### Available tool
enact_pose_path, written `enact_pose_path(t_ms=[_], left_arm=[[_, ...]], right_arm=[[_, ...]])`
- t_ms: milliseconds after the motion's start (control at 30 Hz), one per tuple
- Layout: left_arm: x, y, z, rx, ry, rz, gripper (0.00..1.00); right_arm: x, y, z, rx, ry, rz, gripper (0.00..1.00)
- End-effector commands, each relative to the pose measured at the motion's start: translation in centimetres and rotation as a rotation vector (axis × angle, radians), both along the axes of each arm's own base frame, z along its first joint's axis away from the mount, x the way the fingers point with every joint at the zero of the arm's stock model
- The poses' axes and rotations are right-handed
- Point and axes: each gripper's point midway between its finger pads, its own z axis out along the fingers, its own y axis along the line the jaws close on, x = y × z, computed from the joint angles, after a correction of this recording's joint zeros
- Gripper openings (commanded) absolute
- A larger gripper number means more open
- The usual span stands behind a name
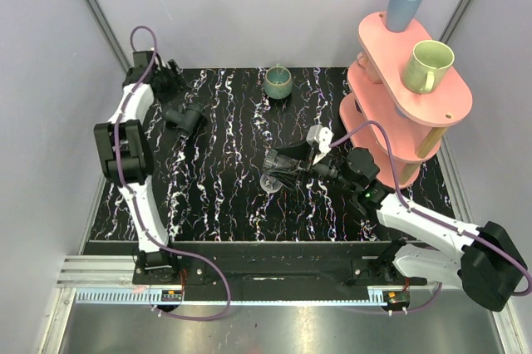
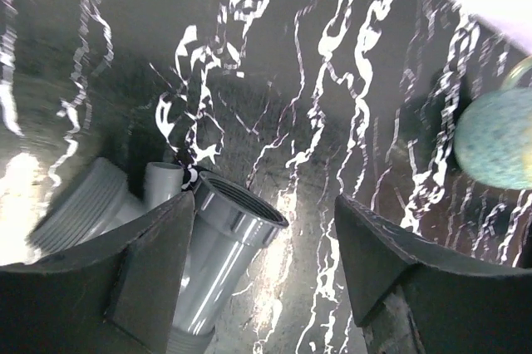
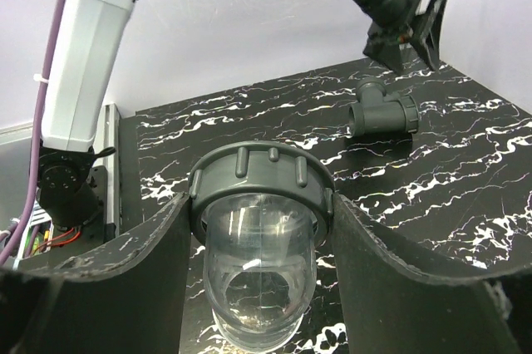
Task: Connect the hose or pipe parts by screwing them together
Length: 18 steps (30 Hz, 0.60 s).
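Note:
The dark grey pipe fitting (image 1: 184, 117) lies on the black marbled table (image 1: 233, 204) at the far left. In the left wrist view the fitting (image 2: 224, 238) lies beyond and below my left finger (image 2: 150, 271), its threaded mouth turned up. My left gripper (image 2: 266, 204) is open above it, with a wide gap to the other finger. It hangs just above the fitting (image 3: 382, 109) in the right wrist view. My right gripper (image 3: 259, 203) is shut on the clear connector (image 3: 259, 263), pinching its ribbed grey ring, near mid-table (image 1: 270, 181).
A small green cup (image 1: 278, 81) stands at the back middle of the table. At the right a pink tiered rack (image 1: 399, 113) carries a blue cup (image 1: 404, 5) and a pale green mug (image 1: 428, 65). Grey walls close in both sides.

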Motion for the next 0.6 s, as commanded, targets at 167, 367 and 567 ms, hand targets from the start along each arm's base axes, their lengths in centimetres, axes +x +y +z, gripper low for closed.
enact_pose_path(t_ms=[167, 367, 567], left_arm=[[0.8, -6.8, -3.4, -0.058, 0.05, -0.247, 0.74], [-2.2, -12.6, -3.7, -0.04, 0.05, -0.433, 0.75], [-7.4, -18.8, -3.6, -0.091, 0.019, -0.672, 0.76]], right_arm=[[0.7, 0.1, 2.2, 0.037, -0.067, -0.024, 0.33], [0.3, -0.1, 2.8, 0.046, -0.076, -0.017, 0.33], [-0.3, -0.9, 3.6, 0.062, -0.087, -0.023, 0.33]])
